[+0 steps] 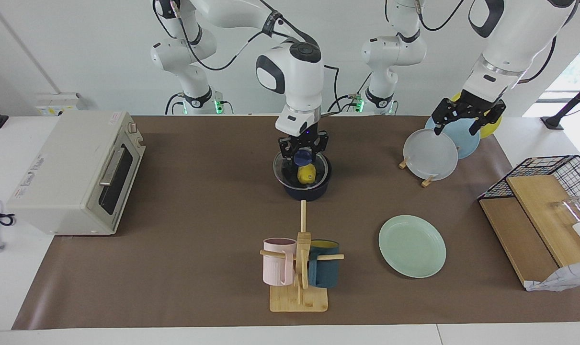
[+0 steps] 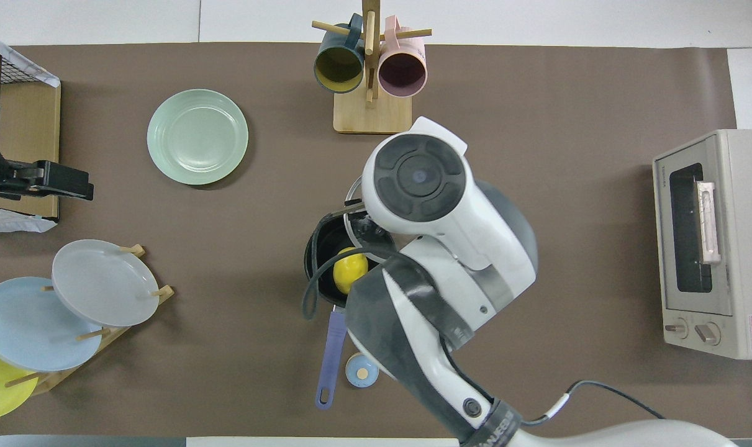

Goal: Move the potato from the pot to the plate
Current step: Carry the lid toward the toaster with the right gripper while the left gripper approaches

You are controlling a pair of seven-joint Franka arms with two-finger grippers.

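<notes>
Over the pot (image 1: 306, 184), right end effector (image 1: 302, 154) gripping its glass lid (image 1: 290, 167).

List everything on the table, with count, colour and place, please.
potato: 1, yellow, in the pot
pot: 1, dark navy, mid-table
lid: 1, glass with blue knob, held over the pot
plate: 1, mint green, toward the left arm's end
racked plates: 3, grey-white, light blue, yellow, near the left gripper
mugs: 2, pink and dark teal, on a stand farther from the robots than the pot
toaster oven: 1, cream, right arm's end
wire basket: 1, black, left arm's end
small disc: 1, pale blue, nearer the robots than the pot
right gripper: shut on the lid's knob
left gripper: open, waits near the racked plates
</notes>
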